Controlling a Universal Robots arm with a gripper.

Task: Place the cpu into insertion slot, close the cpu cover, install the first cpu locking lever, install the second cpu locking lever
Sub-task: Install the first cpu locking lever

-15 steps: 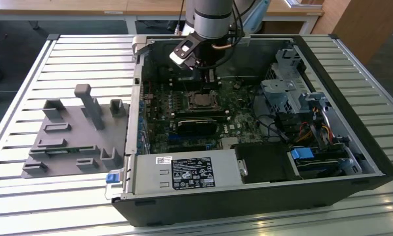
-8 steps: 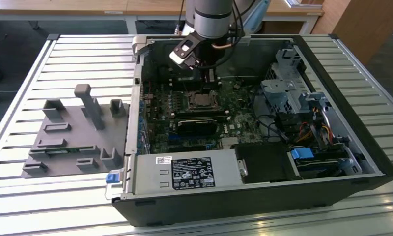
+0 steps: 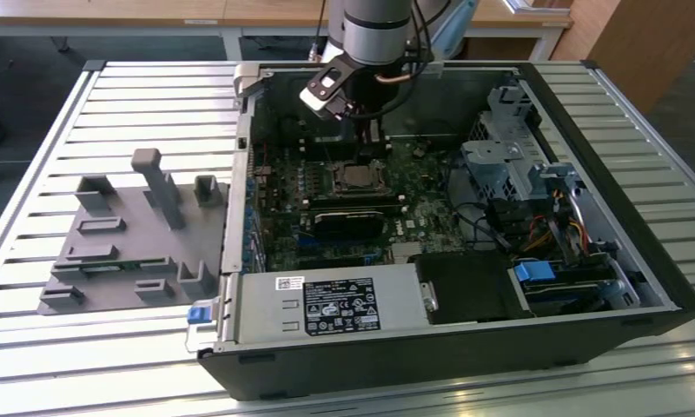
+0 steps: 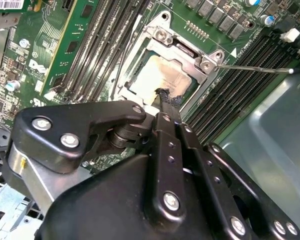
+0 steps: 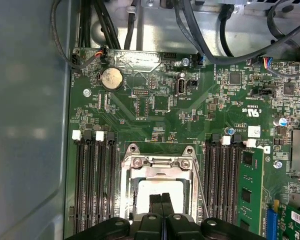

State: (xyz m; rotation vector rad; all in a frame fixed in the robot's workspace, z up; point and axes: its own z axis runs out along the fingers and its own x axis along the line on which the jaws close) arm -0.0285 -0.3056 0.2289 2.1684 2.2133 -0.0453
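A: Gripper (image 5: 161, 204)? Fingers together, nothing clamped between them. In both wrist views the tips hang just over the near edge of the cpu (image 5: 160, 186).

B: And the cpu sits in the insertion slot (image 3: 337, 178), with the cpu cover (image 5: 160, 172) apparently down around it. Can't tell if the tips touch.

A: Risk: one locking lever (image 4: 255, 68) sticks out free to the side, so the cover could probably lift. Closed tips may slide off that thin rod and hit the memory slots (image 5: 95, 185) just beside it.

B: Pressing on the bare face could also scrape it.

A: Containers: the computer case (image 3: 464, 356) holds the motherboard (image 5: 140, 125). The grey fixture (image 3: 128, 234) lies well apart, on the exterior view's left. Can't tell what's in its pockets.
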